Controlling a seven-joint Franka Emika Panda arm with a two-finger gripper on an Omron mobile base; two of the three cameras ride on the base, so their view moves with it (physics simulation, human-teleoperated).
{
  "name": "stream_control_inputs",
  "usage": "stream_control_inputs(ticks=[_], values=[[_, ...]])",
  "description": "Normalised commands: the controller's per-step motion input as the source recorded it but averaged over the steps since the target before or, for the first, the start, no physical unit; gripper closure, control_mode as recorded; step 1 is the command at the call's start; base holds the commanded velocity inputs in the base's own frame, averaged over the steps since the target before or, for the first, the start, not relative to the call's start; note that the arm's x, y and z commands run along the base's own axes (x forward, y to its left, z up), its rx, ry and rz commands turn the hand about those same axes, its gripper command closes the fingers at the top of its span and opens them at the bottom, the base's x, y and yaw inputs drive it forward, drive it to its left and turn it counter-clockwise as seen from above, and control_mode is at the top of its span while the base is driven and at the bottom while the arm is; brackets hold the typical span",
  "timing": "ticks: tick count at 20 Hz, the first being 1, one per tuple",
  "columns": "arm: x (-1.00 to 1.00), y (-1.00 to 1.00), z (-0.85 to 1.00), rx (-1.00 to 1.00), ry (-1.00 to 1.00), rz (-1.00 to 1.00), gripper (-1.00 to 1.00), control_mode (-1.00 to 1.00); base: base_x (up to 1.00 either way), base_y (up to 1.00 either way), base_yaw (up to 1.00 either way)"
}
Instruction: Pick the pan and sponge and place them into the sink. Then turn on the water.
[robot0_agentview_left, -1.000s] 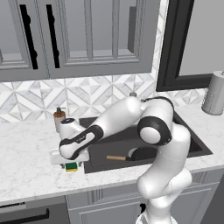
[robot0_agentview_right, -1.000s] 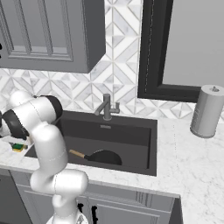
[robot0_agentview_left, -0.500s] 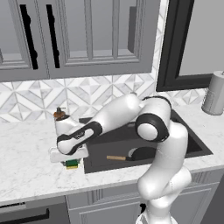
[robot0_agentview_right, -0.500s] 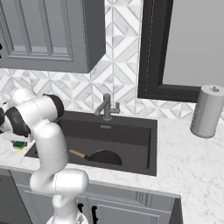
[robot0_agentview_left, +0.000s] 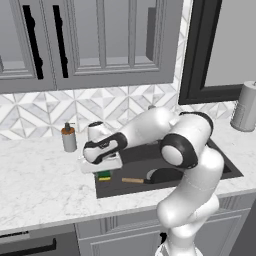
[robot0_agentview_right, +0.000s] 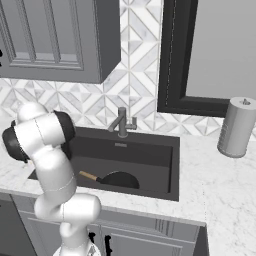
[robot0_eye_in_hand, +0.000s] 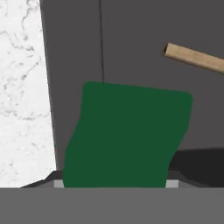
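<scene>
1. The gripper (robot0_agentview_left: 104, 169) hangs over the left end of the sink (robot0_agentview_left: 227, 165), just inside its left wall.
2. The sponge (robot0_agentview_left: 104, 175) sits directly under the hand, green top and yellow base showing below the white body; in the hand view its green face (robot0_eye_in_hand: 127, 138) lies close beneath the camera.
3. The sponge has moved with the hand from the counter to over the sink, so the jaws are clamped on it.
4. The pan (robot0_agentview_left: 165, 175) lies on the sink floor, well to the right of the sponge, its wooden handle (robot0_agentview_left: 133, 180) pointing left toward it.
5. A soap bottle (robot0_agentview_left: 68, 138) stands on the marble counter (robot0_agentview_left: 45, 185) left of the sink.
</scene>
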Motion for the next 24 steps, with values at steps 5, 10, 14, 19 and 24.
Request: stream_control_inputs(ticks=[5,10,14,19,24], values=[[0.74,-1.00,-0.10,0.02,0.08,-0.05,1.00,-1.00,0.00,0.00,0.00],[0.65,-1.00,-0.34,0.03,0.05,-0.04,1.00,-1.00,0.00,0.00,0.00],[0.32,-0.61,-0.74,0.01,0.00,-0.02,1.00,-1.00,0.00,0.00,0.00],[0.27,-0.35,-0.75,0.00,0.00,-0.01,1.00,-1.00,0.00,0.00,0.00],[0.30,-0.02,-0.57,0.01,-0.01,-0.01,1.00,-1.00,0.00,0.00,0.00]])
